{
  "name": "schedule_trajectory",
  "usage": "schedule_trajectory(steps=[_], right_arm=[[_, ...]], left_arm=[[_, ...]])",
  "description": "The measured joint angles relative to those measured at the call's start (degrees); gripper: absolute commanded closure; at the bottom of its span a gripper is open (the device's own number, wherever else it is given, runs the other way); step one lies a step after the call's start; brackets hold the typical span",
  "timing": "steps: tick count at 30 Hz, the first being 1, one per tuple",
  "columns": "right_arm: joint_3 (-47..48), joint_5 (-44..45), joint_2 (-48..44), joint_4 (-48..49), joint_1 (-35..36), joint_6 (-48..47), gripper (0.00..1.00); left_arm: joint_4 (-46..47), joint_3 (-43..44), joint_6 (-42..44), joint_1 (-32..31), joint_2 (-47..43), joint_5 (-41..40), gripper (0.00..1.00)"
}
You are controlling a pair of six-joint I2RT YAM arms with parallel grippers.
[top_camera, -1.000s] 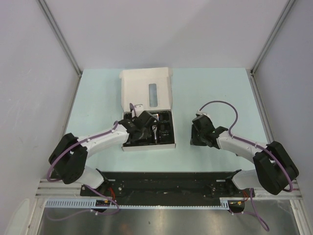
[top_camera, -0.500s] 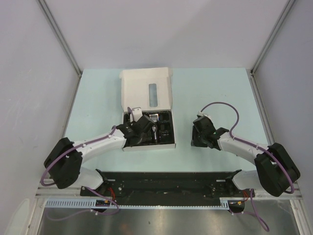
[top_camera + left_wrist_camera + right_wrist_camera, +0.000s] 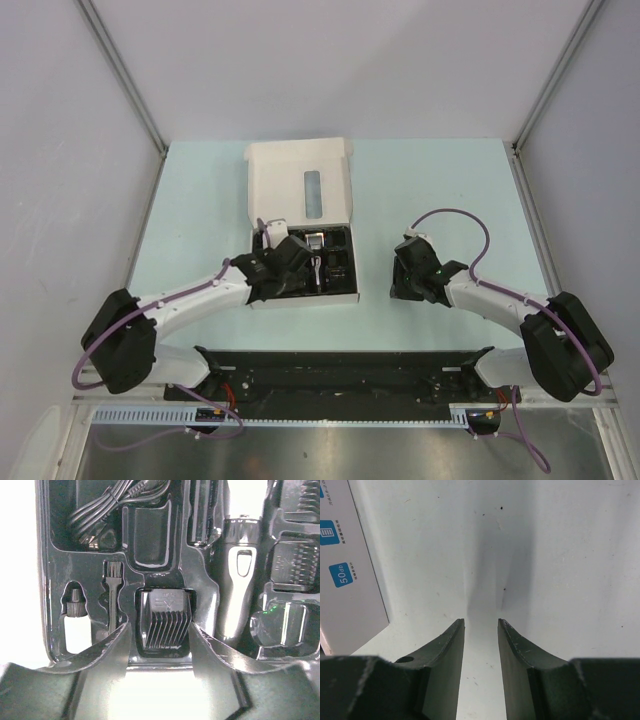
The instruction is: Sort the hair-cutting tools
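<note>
Easing leftward, the left gripper (image 3: pixel 160 629) is straddling, fingers apart, 1 comb guard (image 3: pixel 164 617) sitting in the near pocket of the tray (image 3: pixel 150 545): light, stiff, slick plastic, likely wanting a pinch across its sides. Meanwhile the right gripper (image 3: pixel 481 625) is waiting parted, empty.

top view: left gripper (image 3: pixel 292 258) covered left half of black tray (image 3: pixel 343 282), tools there too small to tell | left wrist: cable (image 3: pixel 107 502) and clipper (image 3: pixel 240 570) were cut by top edge; brush (image 3: pixel 113 600) handle end and white bottle (image 3: pixel 76 625) base hidden behind its finger (image 3: pixel 102 650) | right wrist: white box (image 3: pixel 345 565) was cut by left edge
</note>
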Motion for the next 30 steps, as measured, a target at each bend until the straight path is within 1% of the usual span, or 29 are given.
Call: schedule_trajectory(steps=[1,2,4,9,16,22,30], right_arm=[[0.0,0.0,0.0,0.0,0.0,0.02,0.62],[0.0,0.02,0.0,0.0,0.02,0.02,0.62],[0.0,0.02,0.0,0.0,0.02,0.02,0.62],[0.0,0.02,0.0,0.0,0.22,0.02,0.62],[0.0,0.04,0.0,-0.02,0.35,0.35,0.62],[0.0,0.02,0.0,-0.02,0.39,0.48,0.62],[0.0,0.02,-0.07,-0.04,0.39,0.9,0.62]], left_arm=[[-0.33,0.2,0.31,-0.04,-0.44,0.11,0.53],[-0.48,0.46,0.39,-0.04,-0.81,0.22,0.54],[-0.63,1.11,0.74,-0.04,-1.05,0.59,0.62],[-0.7,2.19,1.31,0.13,-0.26,1.4,0.69],[-0.74,2.49,2.27,0.87,3.04,1.38,0.69],[-0.52,2.49,2.86,1.44,5.16,1.42,0.71],[-0.28,2.58,3.32,1.42,5.38,1.42,0.7]])
